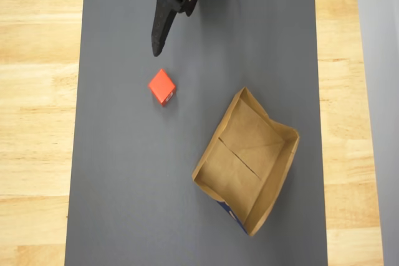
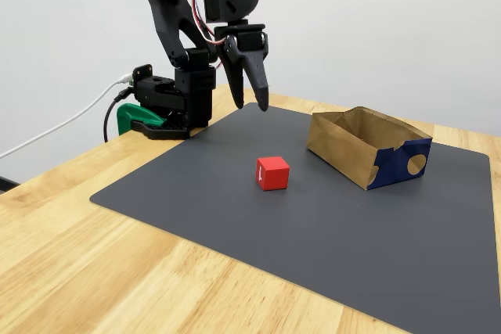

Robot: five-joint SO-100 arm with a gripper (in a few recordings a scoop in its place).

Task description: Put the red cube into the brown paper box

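Red cube [image 1: 162, 86] sits on the dark grey mat [image 1: 124, 204], left of centre in the overhead view, turned corner-on so it reads as a diamond. In the fixed view the cube [image 2: 272, 173] stands flat on the mat, with a small white mark on its left-facing side — too small to read. Nothing touches it.

Brown paper box [image 1: 249, 160] is on the same mat, well apart from the cube, lower right of it in the overhead view. It is open-topped and sits skewed to the mat edges, with a creased floor and nothing inside. In the fixed view the box [image 2: 348, 146] is to the right of the cube and a little further back; a blue patch with a round hole shows on its right outer side.

End effector [image 1: 158, 48] hangs above the mat near its top edge in the overhead view, tip pointing down toward the cube but clear of it. In the fixed view the end effector [image 2: 261, 103] is raised above the mat behind the cube, fingers wide apart — open, gripping nothing.

Arm base [image 2: 168, 103] stands at the mat's back-left corner on the wooden counter [image 2: 94, 271], beside a green clamp [image 2: 133, 117].
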